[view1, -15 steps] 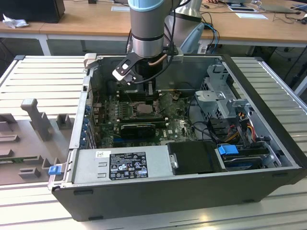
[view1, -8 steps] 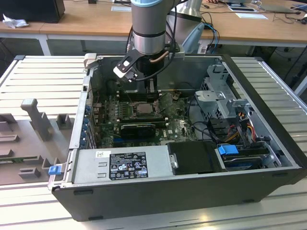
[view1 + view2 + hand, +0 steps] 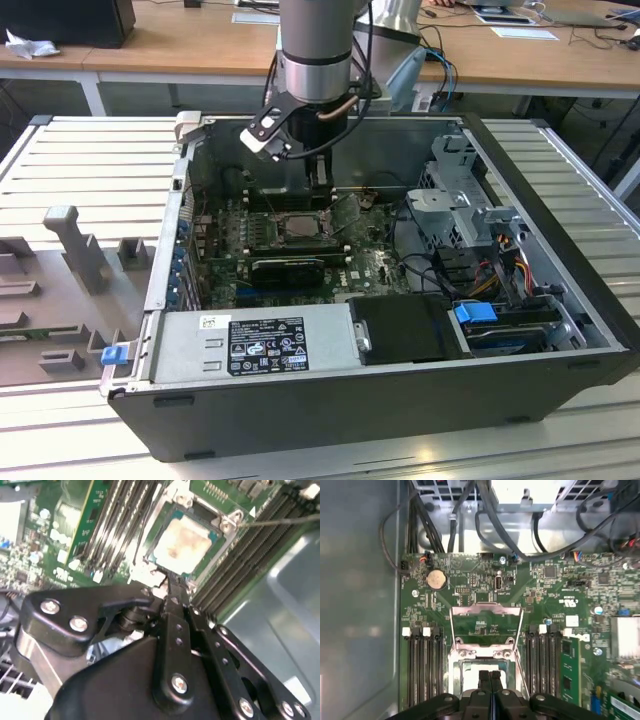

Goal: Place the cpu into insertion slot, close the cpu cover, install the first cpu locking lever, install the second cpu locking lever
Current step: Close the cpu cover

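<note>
Shut with nothing held, the hand [image 3: 172, 592] is hovering beside the seated cpu [image 3: 184, 542], and the open cpu cover [image 3: 486, 611] is, I think, awaiting a careful push.

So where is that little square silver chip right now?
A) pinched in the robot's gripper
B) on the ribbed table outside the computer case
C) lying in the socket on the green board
C: in the second wrist view the cpu lies flat inside the insertion slot, while the gripper, its fingers closed together, sits by the slot's edge rather than around the chip.
</note>
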You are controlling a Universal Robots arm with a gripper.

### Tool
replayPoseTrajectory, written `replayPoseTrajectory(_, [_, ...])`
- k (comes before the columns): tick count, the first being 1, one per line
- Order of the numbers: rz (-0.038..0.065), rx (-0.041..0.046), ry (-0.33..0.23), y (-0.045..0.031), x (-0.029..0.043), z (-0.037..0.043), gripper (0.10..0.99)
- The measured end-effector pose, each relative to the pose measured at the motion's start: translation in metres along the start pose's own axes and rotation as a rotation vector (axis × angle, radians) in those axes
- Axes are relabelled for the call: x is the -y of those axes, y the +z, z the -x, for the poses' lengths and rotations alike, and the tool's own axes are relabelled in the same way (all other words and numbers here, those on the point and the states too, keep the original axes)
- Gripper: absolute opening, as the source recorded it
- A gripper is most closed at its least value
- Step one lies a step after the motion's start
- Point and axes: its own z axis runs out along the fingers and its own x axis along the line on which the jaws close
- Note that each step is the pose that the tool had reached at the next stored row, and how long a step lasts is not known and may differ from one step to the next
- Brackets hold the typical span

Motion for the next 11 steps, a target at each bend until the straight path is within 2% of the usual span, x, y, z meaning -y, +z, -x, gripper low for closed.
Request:
replayPoseTrajectory(2, [0.0, -0.0002, 0.0, -0.0027, -0.0011, 0.0, 0.106])
replayPoseTrajectory(5, [0.0, 0.0, 0.0, -0.0029, -0.0082, -0.0001, 0.106])
replayPoseTrajectory(7, [0.0, 0.0001, 0.0, -0.0114, -0.01, -0.0002, 0.106])
replayPoseTrajectory(8, [0.0, 0.0001, 0.0, -0.0128, -0.0111, -0.0002, 0.106])
replayPoseTrajectory(11, [-0.004, 0.0, 0.0, -0.0118, -0.0238, -0.0003, 0.106])
